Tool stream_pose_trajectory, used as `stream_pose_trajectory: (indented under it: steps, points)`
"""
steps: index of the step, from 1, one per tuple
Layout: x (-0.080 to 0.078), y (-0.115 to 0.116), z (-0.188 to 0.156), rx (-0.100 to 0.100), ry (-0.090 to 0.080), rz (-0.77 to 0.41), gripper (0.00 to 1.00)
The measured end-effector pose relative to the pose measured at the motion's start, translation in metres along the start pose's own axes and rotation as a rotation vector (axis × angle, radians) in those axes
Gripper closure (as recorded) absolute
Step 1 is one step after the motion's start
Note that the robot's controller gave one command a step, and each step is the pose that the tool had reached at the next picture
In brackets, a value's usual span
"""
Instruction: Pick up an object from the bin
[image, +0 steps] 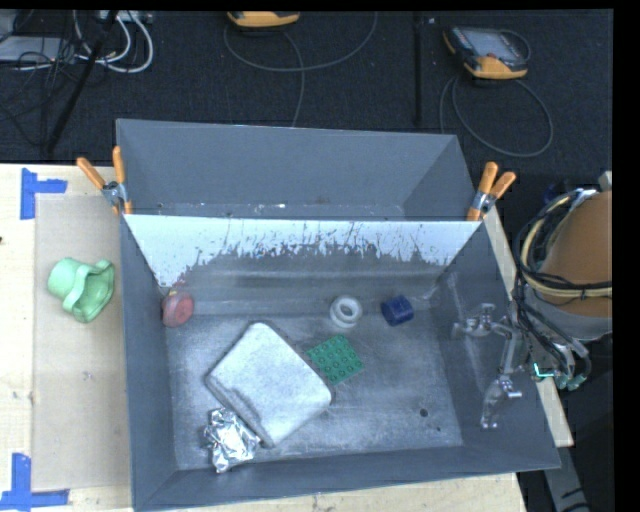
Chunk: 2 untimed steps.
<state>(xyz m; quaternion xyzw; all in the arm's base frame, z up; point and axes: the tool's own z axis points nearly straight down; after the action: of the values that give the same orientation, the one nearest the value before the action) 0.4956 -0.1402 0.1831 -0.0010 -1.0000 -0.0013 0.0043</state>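
foil wad (228, 440) far l. of tool (496, 392)

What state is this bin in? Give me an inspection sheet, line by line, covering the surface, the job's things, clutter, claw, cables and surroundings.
Surface: grey bin floor, speckled white, with a white-streaked back wall.
Job's things: white folded cloth at left centre; green studded plate at its right edge; white ring and blue block further back; reddish ball by the left wall; crumpled foil in the near-left corner.
Clutter: nothing seen.
Claw: claw low by the right wall, apart from every thing.
Cables: wrist cable bundle on the arm; cable loops on the dark floor behind.
Surroundings: pale green thing outside the bin, left.
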Motion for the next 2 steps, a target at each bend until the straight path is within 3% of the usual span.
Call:
stream_pose_trajectory:
  steps: [1, 2]
  points:
    - [-0.002, 0.105, 0.025, -0.002, -0.004, -0.057, 0.0]
    - [-0.067, 0.168, 0.114, 0.002, -0.015, -0.05, 0.0]
